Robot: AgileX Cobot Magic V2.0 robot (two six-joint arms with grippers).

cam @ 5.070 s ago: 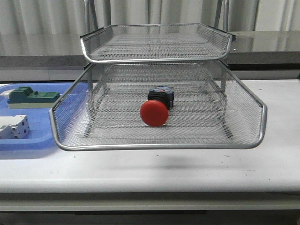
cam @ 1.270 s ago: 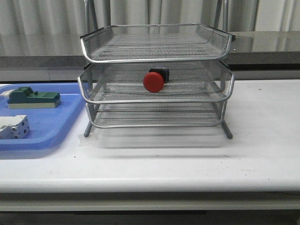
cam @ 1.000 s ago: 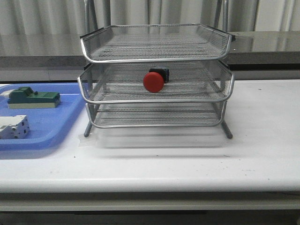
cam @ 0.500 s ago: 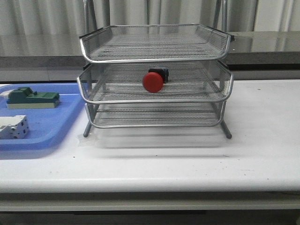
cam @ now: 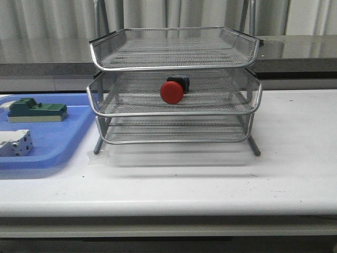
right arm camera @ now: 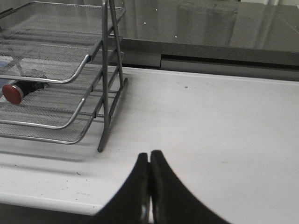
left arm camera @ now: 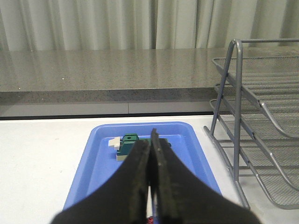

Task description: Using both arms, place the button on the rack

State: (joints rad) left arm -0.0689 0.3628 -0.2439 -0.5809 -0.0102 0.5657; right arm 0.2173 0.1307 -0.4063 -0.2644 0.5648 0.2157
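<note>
While both claws pinch shut on nothing, button [cam: 172, 91] in rack [cam: 175, 113] middle tray

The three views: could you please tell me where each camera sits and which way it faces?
Front: faces forward over the table at the rack; button in middle tier; no arm shows.
Left wrist: on the left arm, facing the blue tray; shut left gripper shows.
Right wrist: on the right arm, beside the rack; shut right gripper shows.
All share the rack.

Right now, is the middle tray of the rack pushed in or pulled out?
Pushed in. In the front view the middle tray has its front rim in line with the other tiers of the rack, and the button lies inside it.
</note>
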